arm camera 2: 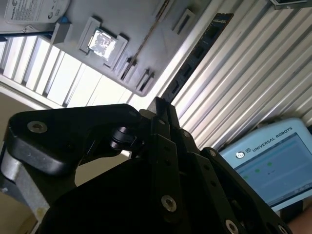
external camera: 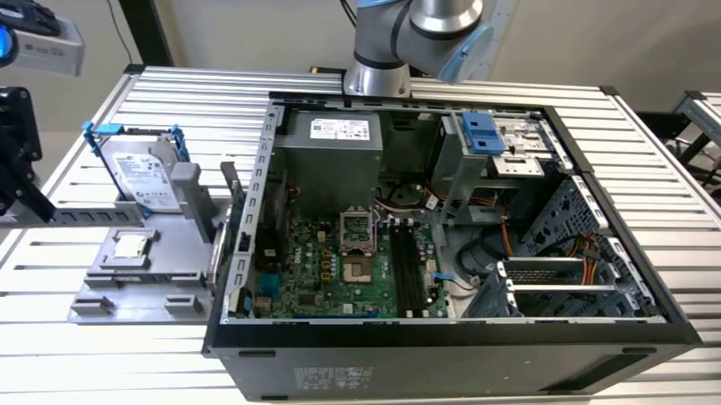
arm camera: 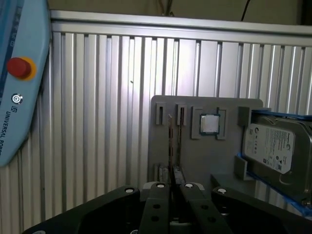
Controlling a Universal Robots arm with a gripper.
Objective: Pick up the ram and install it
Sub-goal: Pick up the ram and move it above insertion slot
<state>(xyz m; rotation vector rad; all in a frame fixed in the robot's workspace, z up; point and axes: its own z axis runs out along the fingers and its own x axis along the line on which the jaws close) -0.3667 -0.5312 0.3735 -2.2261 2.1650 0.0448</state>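
Holding the ram (arm camera 2: 195, 54) by one end in a fully pinched gripper (arm camera 2: 161, 103), up beside the grey parts tray (arm camera: 209, 156). Looks picked up already; calls now for squaring up over the motherboard's black slots (external camera: 408, 266).

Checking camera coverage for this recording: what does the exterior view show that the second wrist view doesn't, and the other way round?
From the exterior view: the open black computer case, its green motherboard with long black slots, and the arm's silver base.
From the second wrist view: the black gripper shut on the thin, long ram stick, which looks dark here, and a light-blue-framed tablet screen.
In both: the ribbed aluminium table, the grey fixture plate, its square silver chip and the silver hard drive in a blue frame.
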